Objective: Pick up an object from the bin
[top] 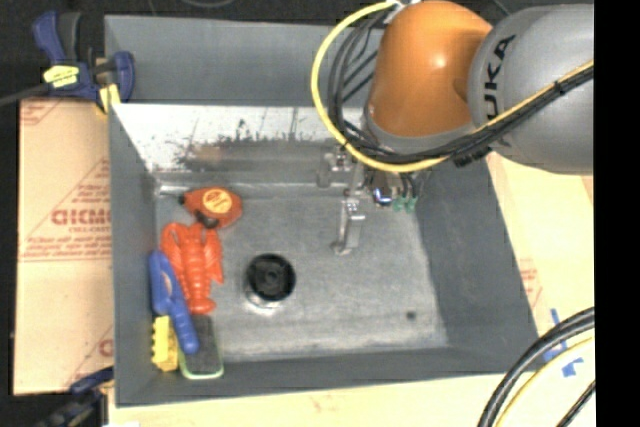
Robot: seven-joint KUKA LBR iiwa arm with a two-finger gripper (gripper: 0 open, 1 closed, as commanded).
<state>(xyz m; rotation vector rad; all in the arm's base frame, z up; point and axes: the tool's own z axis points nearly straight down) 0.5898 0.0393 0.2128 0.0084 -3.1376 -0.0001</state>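
The arm's orange cover (425, 65) looms highest, and under it the gripper (347, 240) hangs empty, up and right of the black round cap (269, 277). I can't tell whether it's apart or together. The cap sits alone and looks easiest to take; the red lobster toy (197, 265) left of it crowds the wall.

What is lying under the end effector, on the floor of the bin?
Below the end effector I see bare grey bin floor; the black round object lies apart, to its lower left. The floor behind it, under the arm's orange cover, is hidden.
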